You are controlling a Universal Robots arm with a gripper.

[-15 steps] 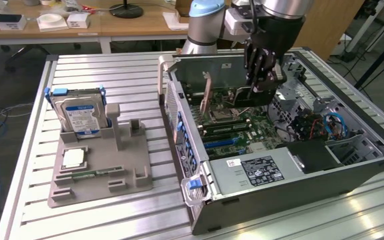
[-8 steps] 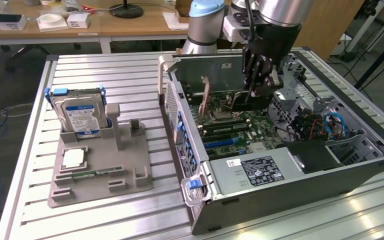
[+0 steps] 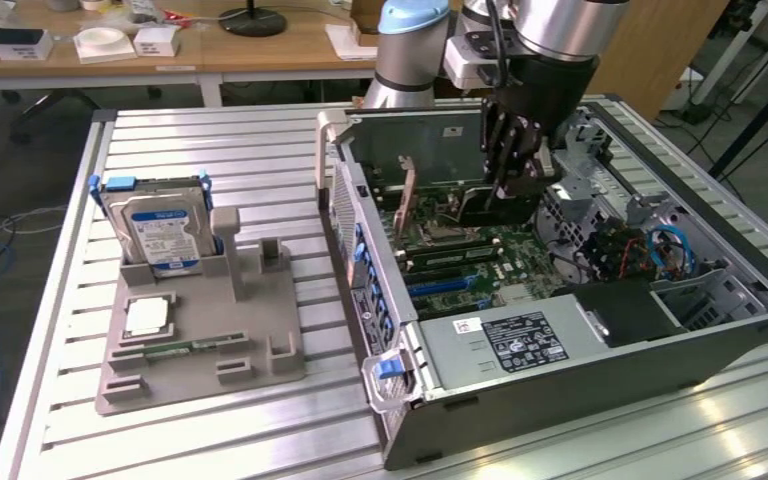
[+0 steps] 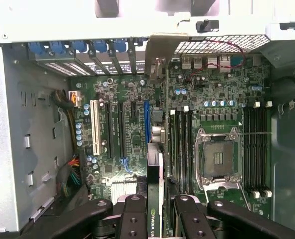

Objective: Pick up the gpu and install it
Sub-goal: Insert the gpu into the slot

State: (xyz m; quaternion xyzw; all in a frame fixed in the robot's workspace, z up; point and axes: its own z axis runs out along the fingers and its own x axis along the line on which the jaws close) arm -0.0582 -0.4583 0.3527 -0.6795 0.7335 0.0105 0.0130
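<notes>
Already picked up the gpu point(image 4: 154, 214); holds it clamped edge-on in the gripper point(image 4: 157, 201), inside the open case point(image 3: 704, 330), over the motherboard point(image 4: 132, 124). Seems not yet pressed into a slot.

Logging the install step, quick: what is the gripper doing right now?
Gripper: closed on the gpu, which it holds edge-on over the motherboard inside the open computer case.

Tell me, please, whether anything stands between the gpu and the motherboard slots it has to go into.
Nothing visible does. The claw holds the gpu edge-on over the motherboard, and the blue slot beside its edge looks bare.
</notes>
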